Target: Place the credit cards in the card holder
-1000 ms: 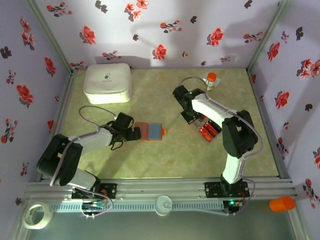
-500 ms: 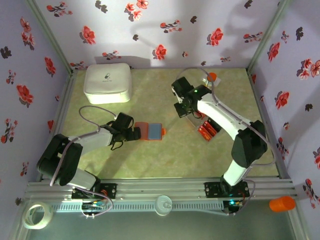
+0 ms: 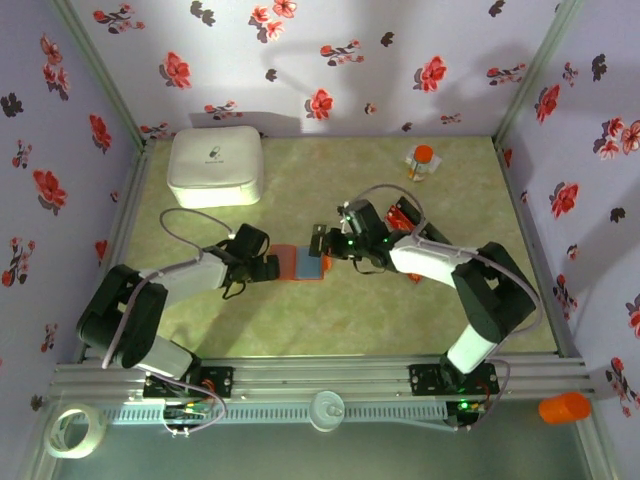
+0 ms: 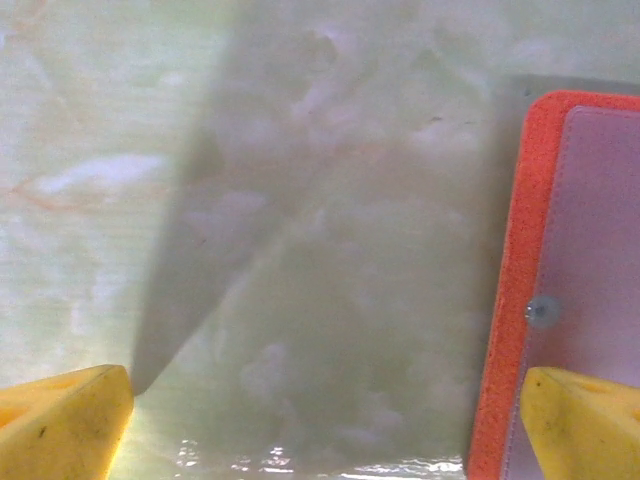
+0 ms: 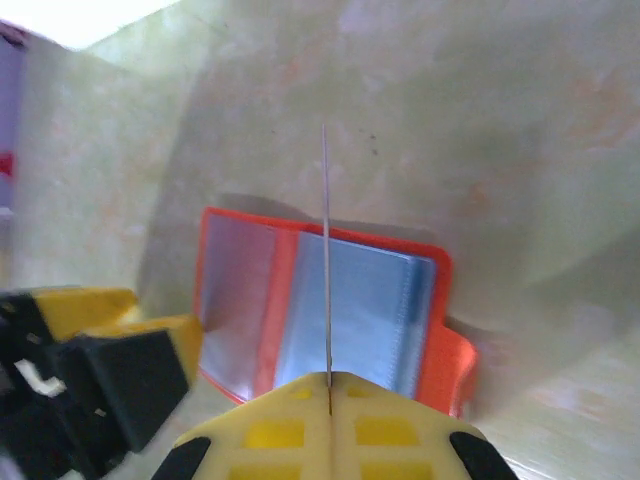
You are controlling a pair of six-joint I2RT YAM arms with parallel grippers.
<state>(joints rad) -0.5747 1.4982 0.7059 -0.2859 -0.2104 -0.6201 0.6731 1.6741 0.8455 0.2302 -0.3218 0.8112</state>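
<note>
Card (image 5: 326,250) is held edge-on by clenched right tool (image 5: 329,385) above opened card holder (image 5: 380,300); released left tool (image 4: 325,420) is set at its 9 o'clock edge.

Cannot make out a single readable word, number or brand. Toward ten o'clock in the overhead view, on the lid of the white box (image 3: 215,170): a small dark printed mark, too tiny to read. Toward one o'clock, on the orange-capped bottle (image 3: 420,165): a pale label, blurred beyond reading.
</note>
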